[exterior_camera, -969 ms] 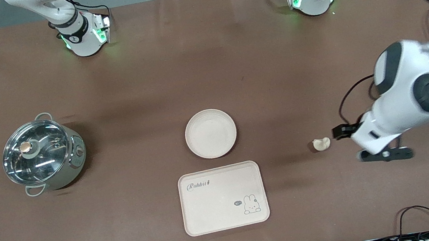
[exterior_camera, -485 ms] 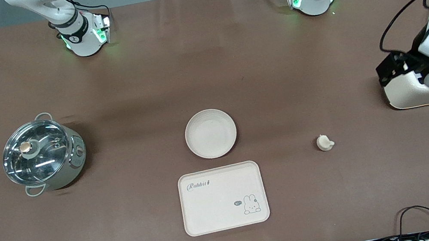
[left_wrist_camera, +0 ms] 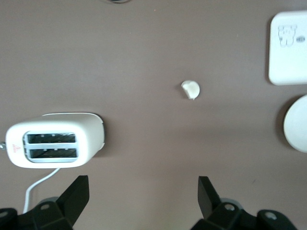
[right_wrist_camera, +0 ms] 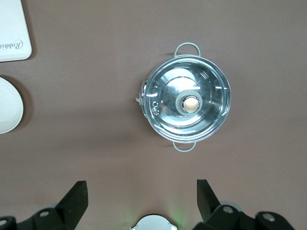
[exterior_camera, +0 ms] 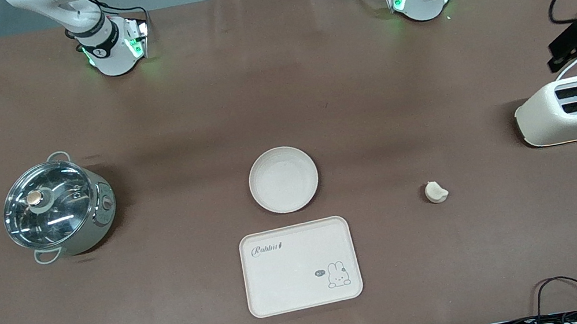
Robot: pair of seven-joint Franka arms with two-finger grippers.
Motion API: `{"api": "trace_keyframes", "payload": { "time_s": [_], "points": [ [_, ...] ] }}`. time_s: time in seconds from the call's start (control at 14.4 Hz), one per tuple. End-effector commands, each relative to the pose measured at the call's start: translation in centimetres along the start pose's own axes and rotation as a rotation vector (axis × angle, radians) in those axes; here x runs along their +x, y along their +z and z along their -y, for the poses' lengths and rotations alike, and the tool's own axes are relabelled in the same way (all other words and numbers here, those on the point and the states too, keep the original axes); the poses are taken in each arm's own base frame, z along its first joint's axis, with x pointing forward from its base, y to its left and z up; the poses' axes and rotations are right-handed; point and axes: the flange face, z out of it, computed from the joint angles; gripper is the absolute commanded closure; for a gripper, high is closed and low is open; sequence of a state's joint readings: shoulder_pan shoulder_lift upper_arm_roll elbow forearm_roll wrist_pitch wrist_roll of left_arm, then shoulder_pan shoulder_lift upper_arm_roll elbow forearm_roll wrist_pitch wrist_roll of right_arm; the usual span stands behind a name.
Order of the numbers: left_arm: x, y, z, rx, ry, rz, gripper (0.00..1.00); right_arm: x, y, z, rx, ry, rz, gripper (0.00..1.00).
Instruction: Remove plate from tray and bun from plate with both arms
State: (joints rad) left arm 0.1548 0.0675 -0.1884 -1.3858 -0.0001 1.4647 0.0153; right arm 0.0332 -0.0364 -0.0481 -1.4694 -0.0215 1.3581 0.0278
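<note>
Seemingly at its close, the task is pictured with every item set apart on the table (exterior_camera: 346, 88): the plate (exterior_camera: 283, 179) is seen off the tray (exterior_camera: 300, 265), just farther from the front camera, and the bun (exterior_camera: 435, 192) lies on the bare cloth toward the left arm's end. The left gripper (left_wrist_camera: 144, 196) is held high with jaws wide and empty near the toaster (exterior_camera: 576, 109). The right gripper (right_wrist_camera: 141, 199) is likewise spread wide, holding nothing, above the lidded pot (exterior_camera: 57, 208). Nothing more need be grasped; both arms are best parked clear, so the bun is not nudged.
</note>
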Motion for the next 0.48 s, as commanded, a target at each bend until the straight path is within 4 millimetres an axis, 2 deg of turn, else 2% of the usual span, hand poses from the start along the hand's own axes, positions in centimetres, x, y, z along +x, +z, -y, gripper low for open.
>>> {"api": "trace_keyframes", "payload": {
  "time_s": [0.0,0.14,0.35,0.42],
  "points": [
    [-3.1,0.1,-0.2,-0.003,0.064,0.016,0.00,-0.3,-0.1,0.1,-0.012,0.003,-0.008,0.00],
    [-4.0,-0.1,-0.6,0.004,0.074,0.014,0.00,-0.3,-0.1,0.0,-0.012,0.004,-0.009,0.00],
    [-3.6,-1.7,-1.5,0.024,0.079,-0.005,0.00,-0.3,-0.1,0.0,-0.010,0.006,-0.009,0.00],
    [-3.1,-1.7,-1.2,0.026,0.074,0.008,0.00,-0.3,-0.1,0.0,-0.010,0.006,-0.009,0.00]
  ]
}}
